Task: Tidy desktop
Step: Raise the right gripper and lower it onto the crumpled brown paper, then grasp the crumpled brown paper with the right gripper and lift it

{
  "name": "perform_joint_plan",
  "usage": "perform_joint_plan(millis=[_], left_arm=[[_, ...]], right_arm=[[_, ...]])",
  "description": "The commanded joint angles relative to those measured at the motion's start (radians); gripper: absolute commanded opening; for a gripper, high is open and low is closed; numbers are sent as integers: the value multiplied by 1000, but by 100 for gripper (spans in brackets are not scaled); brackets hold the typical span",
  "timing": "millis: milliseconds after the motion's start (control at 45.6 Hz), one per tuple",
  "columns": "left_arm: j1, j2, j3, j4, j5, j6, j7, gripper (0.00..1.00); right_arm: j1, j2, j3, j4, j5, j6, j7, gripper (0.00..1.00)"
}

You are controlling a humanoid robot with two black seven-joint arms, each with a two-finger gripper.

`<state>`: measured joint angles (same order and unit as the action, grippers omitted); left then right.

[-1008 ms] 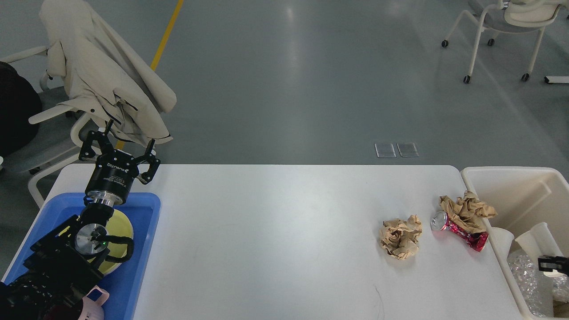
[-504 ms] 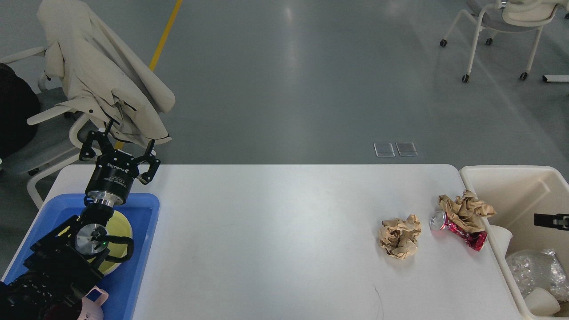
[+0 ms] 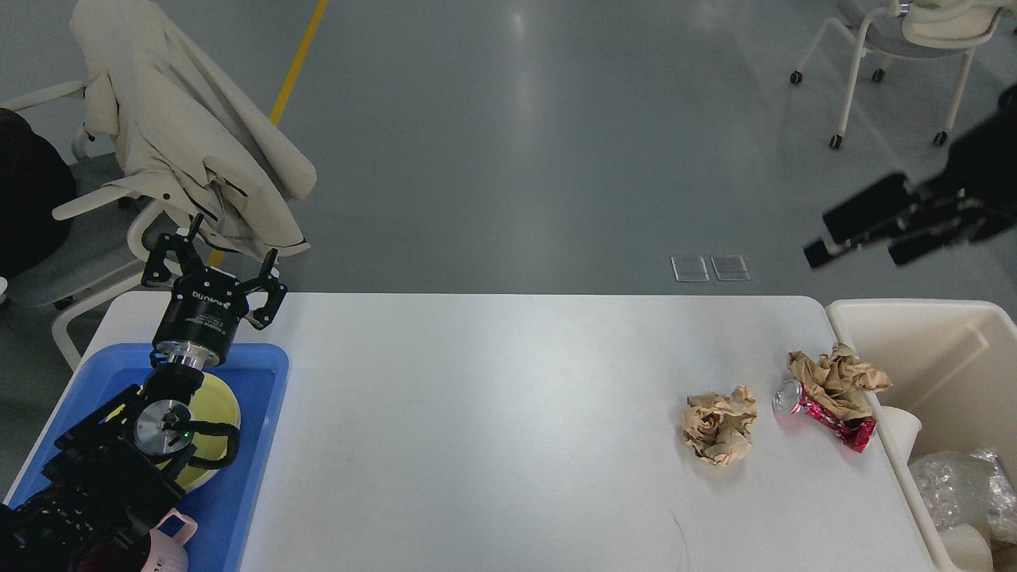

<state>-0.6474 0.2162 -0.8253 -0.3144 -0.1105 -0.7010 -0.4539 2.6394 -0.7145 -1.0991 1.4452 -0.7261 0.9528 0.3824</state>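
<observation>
White worktop filling the lower middle of the view. Near its right edge: a brown paper ball, a crushed red can, and a second paper ball touching the can. Just beyond that edge, a cream bin with cups and plastic inside. At the left edge, a blue tray holding a yellow plate. Left gripper above the far left corner, fingers spread wide, holding nothing. Right gripper high above the bin, blurred; fingers open, holding nothing.
</observation>
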Motion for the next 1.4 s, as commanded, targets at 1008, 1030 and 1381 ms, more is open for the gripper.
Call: perform_joint_plan(millis=[1008,1030,1381], left_arm=[[0,0,0,0,0,0,0,100],[0,0,0,0,0,0,0,100],[0,0,0,0,0,0,0,100]], right_arm=[[-1701,417,228,-1094,499,-832,-356,100],[-1707,420,232,-1095,499,-836,-356,100],[-1771,452,234,-1128,511,-911,-362,57]])
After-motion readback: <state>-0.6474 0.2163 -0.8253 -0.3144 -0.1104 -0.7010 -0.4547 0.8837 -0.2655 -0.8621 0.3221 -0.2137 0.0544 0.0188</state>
